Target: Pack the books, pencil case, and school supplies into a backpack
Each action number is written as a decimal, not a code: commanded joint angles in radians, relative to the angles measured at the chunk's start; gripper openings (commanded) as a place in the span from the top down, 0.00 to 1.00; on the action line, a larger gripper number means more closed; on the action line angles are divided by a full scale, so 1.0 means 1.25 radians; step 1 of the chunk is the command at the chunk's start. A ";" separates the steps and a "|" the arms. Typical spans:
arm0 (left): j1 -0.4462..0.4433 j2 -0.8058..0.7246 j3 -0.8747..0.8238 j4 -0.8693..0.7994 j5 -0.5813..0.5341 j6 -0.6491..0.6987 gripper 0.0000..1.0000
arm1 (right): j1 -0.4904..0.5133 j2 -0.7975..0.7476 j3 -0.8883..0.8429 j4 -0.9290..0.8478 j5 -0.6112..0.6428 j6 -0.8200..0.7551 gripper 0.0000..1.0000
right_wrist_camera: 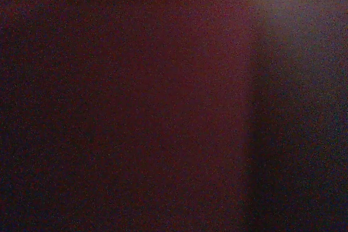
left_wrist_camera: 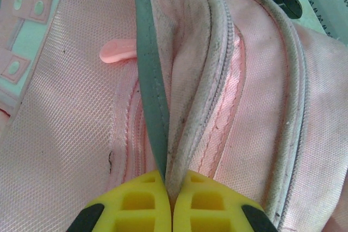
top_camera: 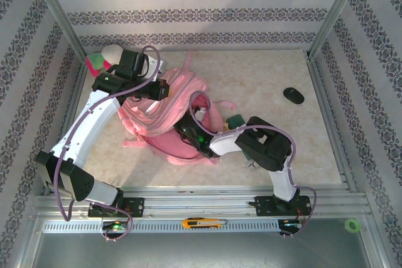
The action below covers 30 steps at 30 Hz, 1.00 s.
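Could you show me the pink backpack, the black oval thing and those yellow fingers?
backpack (top_camera: 179, 98): top view, pale pink upper panel.
black oval object (top_camera: 293, 95): top view, its middle.
left fingers (left_wrist_camera: 144, 184): left wrist view, one yellow finger's surface.

Black oval object (top_camera: 293, 95) sitting alone on the right side of the pale marbled desk (top_camera: 264, 80). Over in the far-left corner, a plush thing (top_camera: 100, 61) in white, pink and green. On the front rail (top_camera: 251, 224) lies a yellow utility knife (top_camera: 202, 223), and a green tape roll (top_camera: 352, 225) sits off to its right.
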 commanded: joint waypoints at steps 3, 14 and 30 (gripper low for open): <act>0.014 -0.019 0.052 0.082 0.040 -0.018 1.00 | 0.004 0.009 0.029 -0.089 -0.026 0.050 0.75; 0.035 -0.018 0.035 0.081 0.023 -0.009 1.00 | 0.001 -0.116 -0.077 -0.174 -0.106 0.062 0.44; 0.030 -0.044 -0.111 0.143 0.033 0.046 1.00 | -0.003 -0.642 -0.198 -0.595 -0.159 -0.345 0.41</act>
